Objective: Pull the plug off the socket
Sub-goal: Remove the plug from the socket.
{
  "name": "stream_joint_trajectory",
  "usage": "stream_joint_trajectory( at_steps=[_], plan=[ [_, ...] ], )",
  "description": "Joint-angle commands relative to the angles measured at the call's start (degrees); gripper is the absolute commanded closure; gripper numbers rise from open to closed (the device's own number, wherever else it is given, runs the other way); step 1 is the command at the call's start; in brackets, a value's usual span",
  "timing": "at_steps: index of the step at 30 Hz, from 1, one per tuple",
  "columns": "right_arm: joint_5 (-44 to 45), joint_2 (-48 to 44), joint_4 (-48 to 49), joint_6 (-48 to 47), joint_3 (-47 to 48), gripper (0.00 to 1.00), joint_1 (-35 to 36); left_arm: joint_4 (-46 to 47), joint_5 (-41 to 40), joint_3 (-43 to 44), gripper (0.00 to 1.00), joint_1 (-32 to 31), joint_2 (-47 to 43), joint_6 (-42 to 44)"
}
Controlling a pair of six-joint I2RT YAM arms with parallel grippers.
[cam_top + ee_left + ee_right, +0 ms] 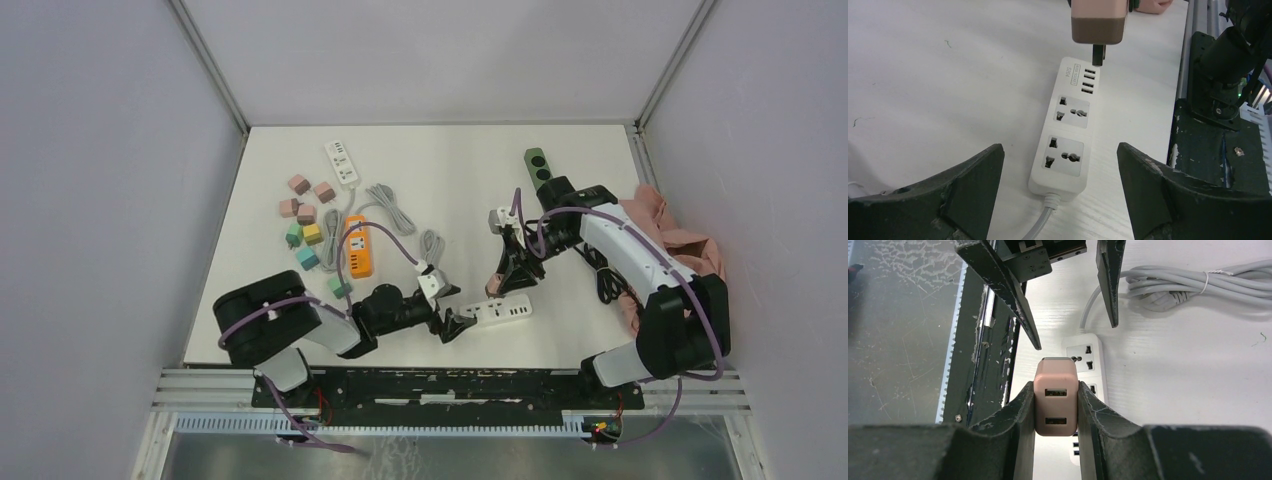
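The socket is a white power strip [1068, 145] lying flat near the table's front edge [505, 312], with both of its outlets bare. A pink plug [1055, 405] with two USB ports hangs just above the strip's far end, its dark prongs [1098, 55] out in the air. My right gripper [1054, 385] is shut on the plug's sides and reaches down from above [497, 285]. My left gripper [1059, 147] is open, with its fingers [973, 190] wide on either side of the strip's cable end and touching nothing [455, 320].
An orange power strip [357, 247], a white one [342, 163] and a green one [538, 167] lie further back. Several coloured adapters [305, 225] and coiled grey cables [390, 210] fill the left. A pink cloth [680, 235] sits at the right. The metal rail [450, 385] lines the near edge.
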Motion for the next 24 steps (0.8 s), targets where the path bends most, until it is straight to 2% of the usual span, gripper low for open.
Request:
stream_joint_trajectory(
  at_steps=[1,11,24],
  plan=[
    [-4.1,0.7,-1.8,1.0,2.6,1.00,-0.6,-15.0,-0.8,3.5,0.10,0.3,-6.9,-3.0],
    [-5.2,1.0,-2.1,1.3,2.8,1.00,-1.0,-30.1,-4.0,6.0,0.09,0.4,-16.2,-3.9],
    [-7.6,2.5,-1.8,3.5,3.0,1.00,-1.2,-38.3,-5.5,7.3,0.09,0.6,-24.9,-8.0]
  ],
)
